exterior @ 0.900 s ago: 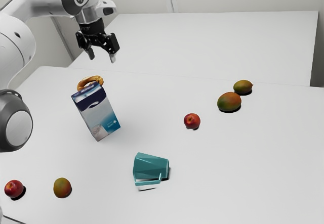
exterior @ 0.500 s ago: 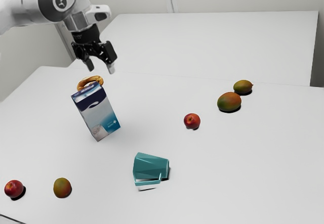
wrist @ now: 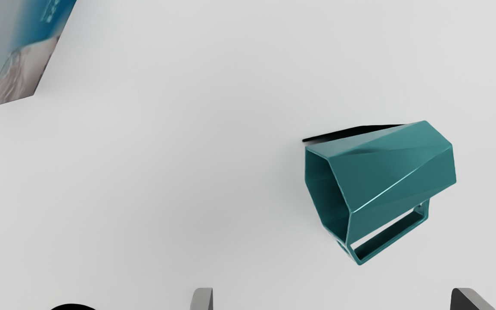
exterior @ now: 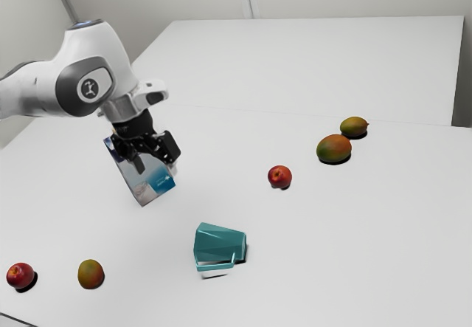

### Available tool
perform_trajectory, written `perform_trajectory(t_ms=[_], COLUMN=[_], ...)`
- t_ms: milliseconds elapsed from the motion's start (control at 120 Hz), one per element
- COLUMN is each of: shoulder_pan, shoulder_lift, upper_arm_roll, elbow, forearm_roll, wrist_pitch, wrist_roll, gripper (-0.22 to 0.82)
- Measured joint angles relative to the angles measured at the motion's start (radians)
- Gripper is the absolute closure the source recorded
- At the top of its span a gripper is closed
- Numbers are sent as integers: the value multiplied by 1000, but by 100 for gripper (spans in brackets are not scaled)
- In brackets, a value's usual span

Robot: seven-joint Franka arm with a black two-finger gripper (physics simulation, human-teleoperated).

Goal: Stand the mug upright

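Note:
In the exterior view the gripper (exterior: 157, 167) hangs in front of the carton, above and to the left of the teal mug (exterior: 219, 243). The mug lies on its side, its handle toward the exterior view's bottom edge. In the wrist view the mug (wrist: 392, 172) shows its open mouth and its handle, apart from the fingers. The gripper (wrist: 332, 299) stands open there, its two fingertips wide apart with bare table between them.
A leaning blue and white carton (exterior: 151, 181) is behind the gripper. A red apple (exterior: 279, 177) and two mangoes (exterior: 334, 149) lie toward the exterior view's right. Another apple (exterior: 21, 275) and a mango (exterior: 91, 274) lie at its lower left.
My gripper has come down and slightly toward the exterior view's right, now covering part of the carton and the golden ring-shaped thing behind it. The mug has not moved.

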Motion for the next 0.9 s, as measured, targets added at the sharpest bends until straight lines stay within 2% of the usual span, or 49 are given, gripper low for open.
perform_trajectory(t_ms=[283, 558, 900], shoulder_pan=[-12, -18, -31], shoulder_lift=[-5, 1, 56], upper_arm_roll=[-1, -1, -1], elbow=[-197, -332, -407], forearm_roll=[-103, -279, -570], wrist_pitch=[228, 413, 498], wrist_roll=[-54, -15, 146], gripper=[0, 0, 0])
